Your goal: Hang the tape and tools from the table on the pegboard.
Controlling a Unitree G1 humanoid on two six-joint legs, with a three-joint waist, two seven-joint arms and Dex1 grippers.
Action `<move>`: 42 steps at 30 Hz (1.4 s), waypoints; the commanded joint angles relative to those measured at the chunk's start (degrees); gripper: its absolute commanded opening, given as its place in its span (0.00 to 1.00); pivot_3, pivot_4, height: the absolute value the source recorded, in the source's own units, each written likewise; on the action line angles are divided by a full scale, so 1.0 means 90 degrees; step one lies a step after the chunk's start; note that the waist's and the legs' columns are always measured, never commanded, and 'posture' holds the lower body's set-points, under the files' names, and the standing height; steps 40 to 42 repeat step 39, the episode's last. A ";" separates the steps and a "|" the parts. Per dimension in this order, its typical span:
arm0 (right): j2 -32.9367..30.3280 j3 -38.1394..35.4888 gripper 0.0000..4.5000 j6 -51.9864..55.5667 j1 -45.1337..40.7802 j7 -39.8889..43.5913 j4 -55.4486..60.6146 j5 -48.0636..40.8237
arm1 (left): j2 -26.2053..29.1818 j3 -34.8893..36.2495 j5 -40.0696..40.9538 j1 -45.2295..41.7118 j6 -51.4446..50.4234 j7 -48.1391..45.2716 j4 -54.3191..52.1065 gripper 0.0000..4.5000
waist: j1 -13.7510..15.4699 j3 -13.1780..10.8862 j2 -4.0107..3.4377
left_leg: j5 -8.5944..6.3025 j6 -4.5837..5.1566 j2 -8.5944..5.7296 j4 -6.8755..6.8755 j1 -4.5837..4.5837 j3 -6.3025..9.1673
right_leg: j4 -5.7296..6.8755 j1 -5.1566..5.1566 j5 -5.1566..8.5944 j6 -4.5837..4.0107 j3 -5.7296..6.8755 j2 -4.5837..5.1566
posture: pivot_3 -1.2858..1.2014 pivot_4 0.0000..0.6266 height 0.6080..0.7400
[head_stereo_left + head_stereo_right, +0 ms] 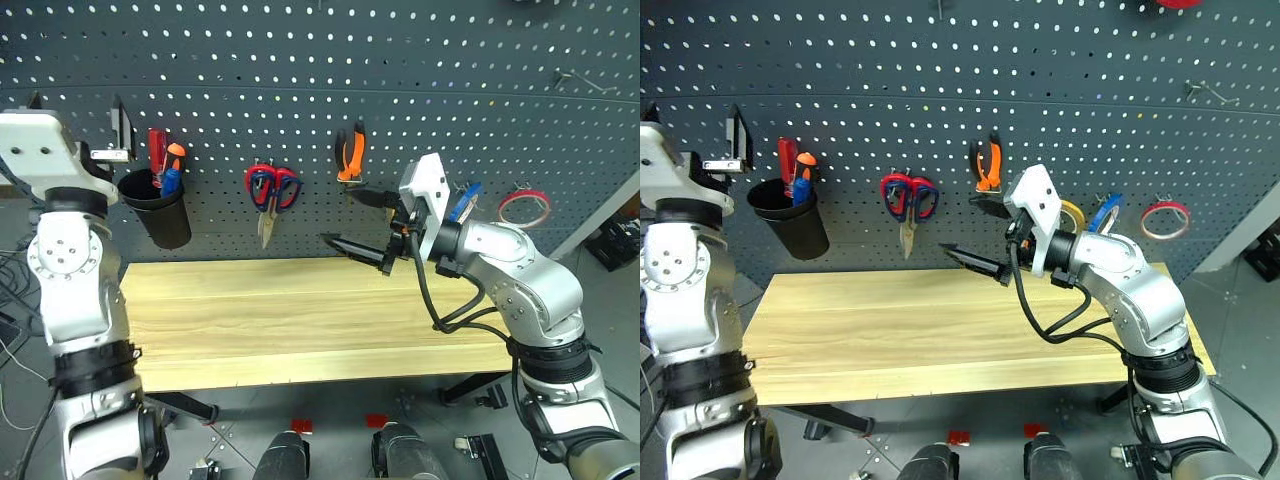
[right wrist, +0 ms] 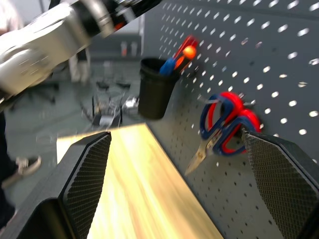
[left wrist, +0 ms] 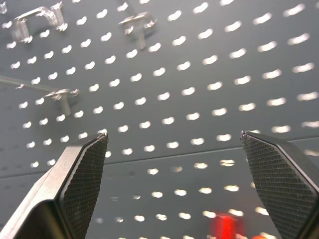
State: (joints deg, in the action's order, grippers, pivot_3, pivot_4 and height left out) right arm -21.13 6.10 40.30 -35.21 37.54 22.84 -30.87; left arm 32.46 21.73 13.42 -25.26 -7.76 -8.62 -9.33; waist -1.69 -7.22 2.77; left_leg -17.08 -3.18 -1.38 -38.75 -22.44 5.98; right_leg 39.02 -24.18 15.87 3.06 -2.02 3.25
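Both arms raised; left gripper [image 3: 174, 189], right gripper [image 2: 174, 189] jaws spread.

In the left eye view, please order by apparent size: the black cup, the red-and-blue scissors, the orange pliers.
1. black cup
2. red-and-blue scissors
3. orange pliers
All hang on the pegboard, so nearness hardly distorts this; scissors and pliers are close.

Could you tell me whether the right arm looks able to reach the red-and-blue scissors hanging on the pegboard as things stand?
Probably yes. The right gripper is open and empty, held above the table close to the pegboard, pointing towards the scissors, with nothing between them.
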 commanded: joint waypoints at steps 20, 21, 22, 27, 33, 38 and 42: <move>0.0224 0.0346 1.00 -0.1380 0.2908 -0.0775 -0.0127 0.1051 | -0.0799 -0.0157 0.0474 0.3455 -0.1754 -0.0413 -0.2038 1.00 | 0.0297 0.0491 -0.0087 | -0.0056 0.0071 -0.0022 0.0043 0.0218 -0.0071 | -0.0071 0.0206 0.0005 0.0006 -0.0043 -0.0018 | 0.56 0.00 1.00; 0.0217 0.0297 1.00 -0.1515 0.2942 -0.0796 -0.0275 0.1137 | -0.0815 -0.0136 0.0449 0.3469 -0.1791 -0.0365 -0.2024 1.00 | 0.0332 0.0502 -0.0086 | -0.0059 0.0076 -0.0019 0.0060 0.0243 -0.0074 | -0.0104 0.0235 0.0004 0.0016 -0.0042 -0.0020 | 0.56 0.00 1.00; 0.0232 0.0222 1.00 -0.1656 0.2972 -0.0851 -0.0470 0.1228 | -0.0813 -0.0137 0.0386 0.3494 -0.1806 -0.0332 -0.1993 1.00 | 0.0351 0.0513 -0.0088 | -0.0059 0.0076 -0.0018 0.0071 0.0270 -0.0081 | -0.0117 0.0260 0.0002 0.0019 -0.0043 -0.0021 | 0.56 0.00 1.00; 0.0180 0.0040 1.00 -0.2562 0.3073 -0.0999 -0.1478 0.1784 | -0.1013 -0.0294 0.0101 0.3614 -0.1618 -0.0221 -0.1860 1.00 | 0.0369 0.0583 -0.0096 | -0.0063 0.0081 -0.0017 0.0078 0.0296 -0.0097 | -0.0132 0.0291 0.0003 0.0019 -0.0044 -0.0020 | 0.57 0.00 1.00; 0.0188 -0.0144 1.00 -0.3338 0.3210 -0.1078 -0.2506 0.2146 | -0.1369 -0.0443 -0.0098 0.3731 -0.1459 -0.0101 -0.1778 1.00 | 0.0378 0.0606 -0.0100 | -0.0063 0.0081 -0.0013 0.0085 0.0297 -0.0101 | -0.0134 0.0290 0.0003 0.0019 -0.0046 -0.0022 | 0.57 0.00 1.00; 0.0222 -0.0423 1.00 -0.3925 0.3296 -0.1429 -0.3187 0.2425 | -0.1571 -0.0540 -0.0279 0.3858 -0.1186 -0.0080 -0.1517 1.00 | 0.0397 0.0621 -0.0113 | -0.0064 0.0081 -0.0015 0.0085 0.0297 -0.0102 | -0.0138 0.0292 0.0003 0.0019 -0.0049 -0.0021 | 0.57 0.00 1.00; 0.0219 -0.0472 1.00 -0.4050 0.3297 -0.1517 -0.3323 0.2506 | -0.1598 -0.0520 -0.0312 0.3885 -0.1158 -0.0043 -0.1461 1.00 | 0.0397 0.0621 -0.0113 | -0.0064 0.0081 -0.0015 0.0085 0.0297 -0.0104 | -0.0139 0.0293 0.0003 0.0019 -0.0051 -0.0021 | 0.57 0.00 1.00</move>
